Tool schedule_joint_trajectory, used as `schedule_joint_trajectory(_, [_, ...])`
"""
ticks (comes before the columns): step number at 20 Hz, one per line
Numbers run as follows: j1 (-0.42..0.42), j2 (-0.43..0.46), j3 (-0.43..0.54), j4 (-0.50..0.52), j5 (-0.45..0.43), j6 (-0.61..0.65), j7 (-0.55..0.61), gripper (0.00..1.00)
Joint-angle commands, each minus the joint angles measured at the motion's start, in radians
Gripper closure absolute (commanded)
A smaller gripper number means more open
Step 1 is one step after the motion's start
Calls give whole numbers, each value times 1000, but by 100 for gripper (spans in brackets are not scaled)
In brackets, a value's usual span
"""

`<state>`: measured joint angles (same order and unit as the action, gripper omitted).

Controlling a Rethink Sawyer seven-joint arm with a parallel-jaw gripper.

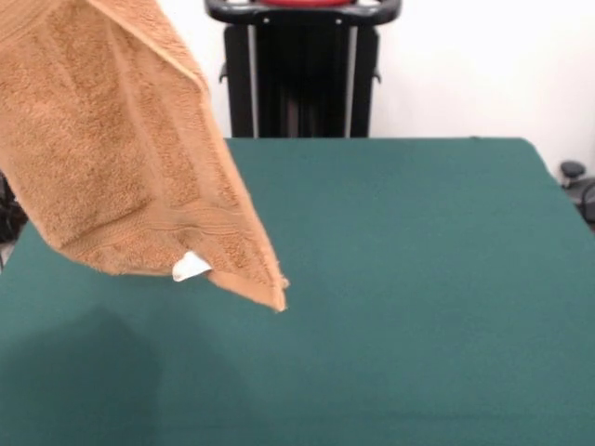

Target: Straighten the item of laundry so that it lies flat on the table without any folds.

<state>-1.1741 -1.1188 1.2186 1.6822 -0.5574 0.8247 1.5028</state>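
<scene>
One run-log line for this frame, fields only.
towel: hanging in the air, folded, upper left, white tag at lower hem | table: towel not laid flat on it | gripper: not in view | task: not done

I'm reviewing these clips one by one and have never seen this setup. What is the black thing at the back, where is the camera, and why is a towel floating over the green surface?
There is one picture, taken from across the table, facing the robot. The black upright frame at the top is the robot's pedestal; its arm and gripper are out of the picture. The green surface is the table. The orange-tan towel hangs in the air at the left, running out of the picture's top, so what holds it cannot be seen. It hangs folded over itself, with a small white tag at its lower hem.
</scene>
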Motion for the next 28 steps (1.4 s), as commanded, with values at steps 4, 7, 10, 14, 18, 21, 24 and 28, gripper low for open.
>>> schedule_joint_trajectory(4, [66, 84, 14, -39, -174, -119, -300, 100])
schedule_joint_trajectory(7, [89, 102, -6, -71, -225, -126, -293, 100])
schedule_joint_trajectory(10, [115, 127, -29, -105, -283, -132, -298, 100])
schedule_joint_trajectory(14, [136, 185, -46, -148, -347, -142, -322, 100])
schedule_joint_trajectory(18, [143, 239, -50, -181, -396, -152, -348, 100])
schedule_joint_trajectory(21, [149, 248, -53, -188, -428, -163, -346, 100])
schedule_joint_trajectory(24, [157, 260, -63, -195, -469, -180, -336, 100])
schedule_joint_trajectory(28, [148, 271, -53, -212, -486, -180, -368, 100])
